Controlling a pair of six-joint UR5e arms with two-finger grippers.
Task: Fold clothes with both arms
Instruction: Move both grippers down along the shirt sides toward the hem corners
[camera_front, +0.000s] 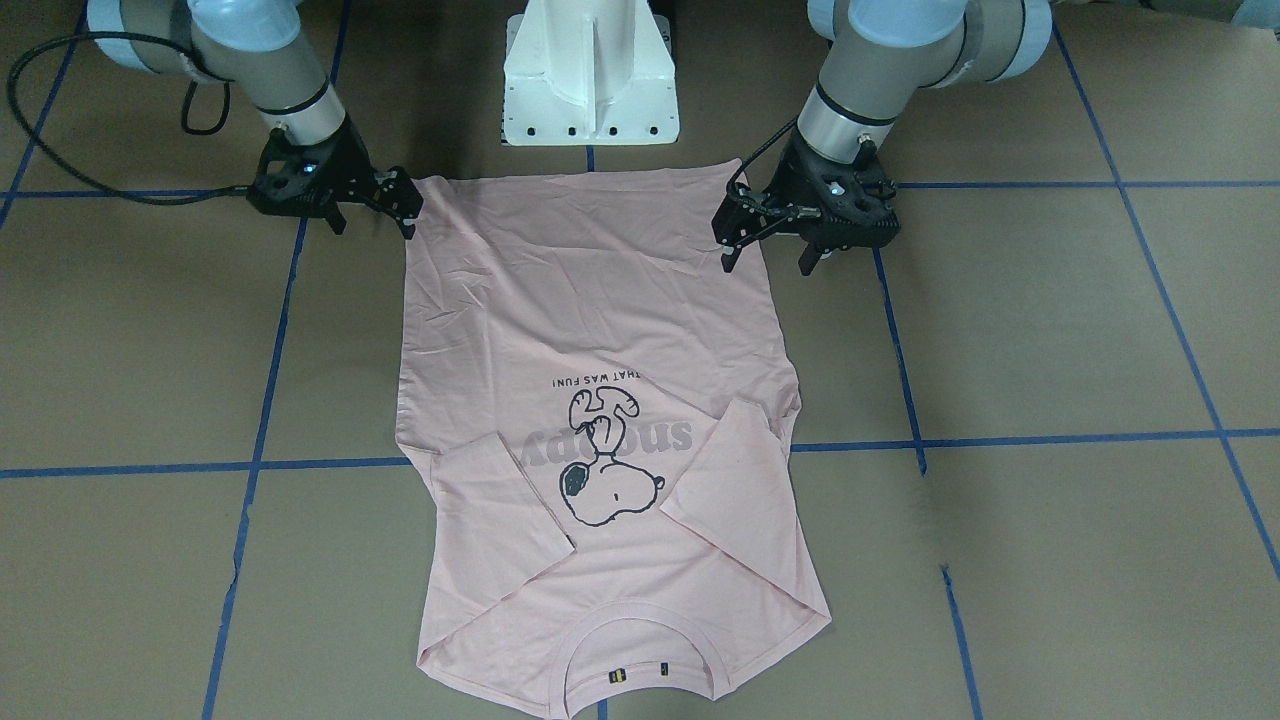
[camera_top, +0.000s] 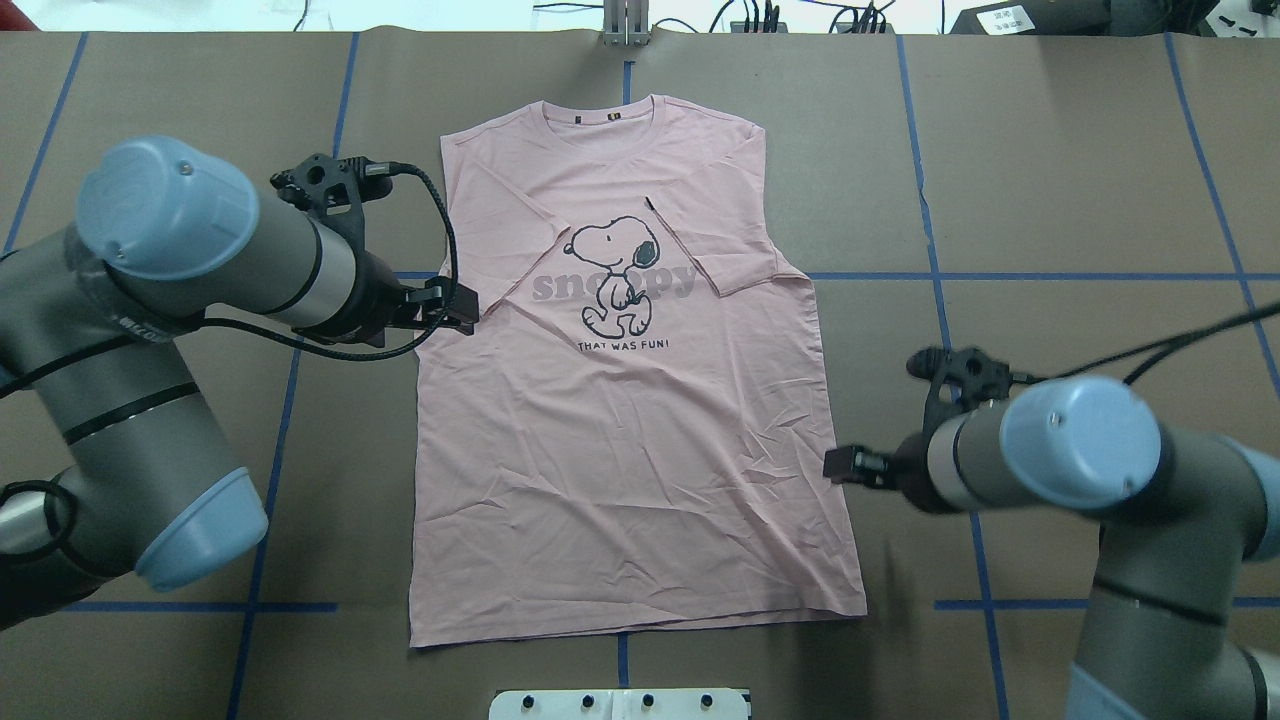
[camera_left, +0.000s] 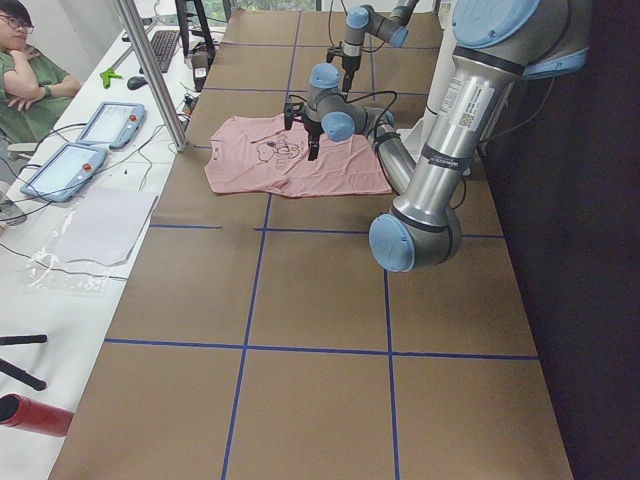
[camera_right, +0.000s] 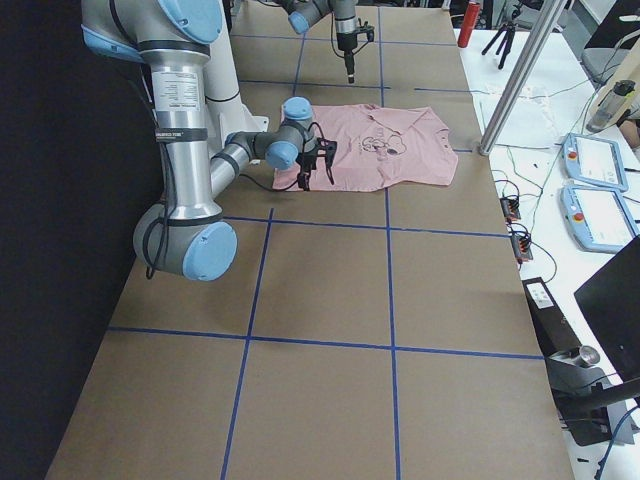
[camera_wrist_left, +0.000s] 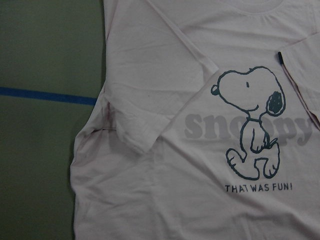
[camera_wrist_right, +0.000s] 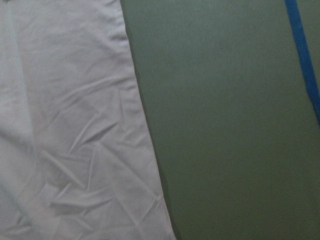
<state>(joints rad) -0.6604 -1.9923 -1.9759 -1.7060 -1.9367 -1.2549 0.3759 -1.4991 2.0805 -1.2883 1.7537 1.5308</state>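
The pale pink T-shirt (camera_top: 620, 450) lies flat on the table, Snoopy print up, collar (camera_top: 600, 110) at the far side and hem toward me. Both sleeves are folded in over the chest. My left gripper (camera_top: 455, 305) hovers at the shirt's left edge near the sleeve, open and empty; it also shows in the front view (camera_front: 767, 262). My right gripper (camera_top: 845, 465) hovers at the shirt's right edge, lower down, open and empty; it also shows in the front view (camera_front: 373, 226). The left wrist view shows the print (camera_wrist_left: 250, 130). The right wrist view shows the shirt's side edge (camera_wrist_right: 75, 125).
The white pedestal base (camera_front: 590, 80) stands just behind the hem. Blue tape lines (camera_top: 1000, 277) cross the brown table. At the far side are a metal post (camera_left: 150, 70), tablets (camera_left: 60, 165) and a seated person (camera_left: 25, 70).
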